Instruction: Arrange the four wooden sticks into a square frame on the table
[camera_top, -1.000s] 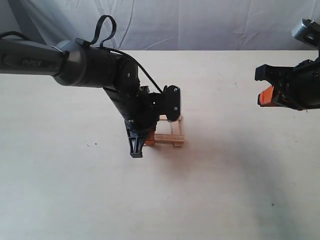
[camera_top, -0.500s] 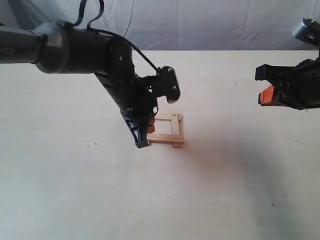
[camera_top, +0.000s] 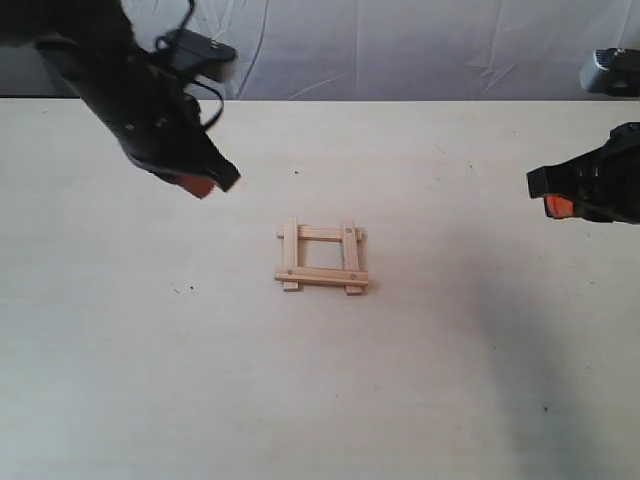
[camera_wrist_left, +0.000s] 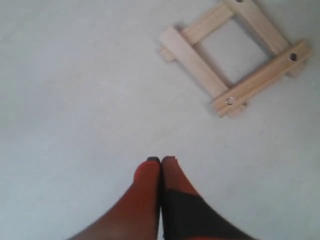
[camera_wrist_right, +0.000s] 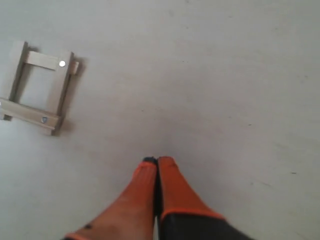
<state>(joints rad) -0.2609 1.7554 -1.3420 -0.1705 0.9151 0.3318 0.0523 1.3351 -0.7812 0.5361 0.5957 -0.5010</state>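
Square frame (camera_top: 321, 257) of four wooden sticks (camera_wrist_left: 196, 62): light, stiff, loosely stacked, likely easily nudged. Lies on table (camera_top: 450, 380), well ahead of the fingers of left gripper (camera_wrist_left: 160, 161) and right gripper (camera_wrist_right: 157, 160), each pair pressed together, empty. Take slats mid-length, across width.

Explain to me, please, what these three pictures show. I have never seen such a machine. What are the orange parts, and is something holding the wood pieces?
This is a robot with two arms, each ending in a gripper, a two-finger hand. The wide picture comes from a camera off the arms: the left gripper is at the left, the right gripper at the right. The other two come from cameras on the wrists, looking past the orange fingers. Both grippers are shut and hold nothing. On the table lie four wooden sticks laid as a square frame, ends overlapping; nothing touches it.
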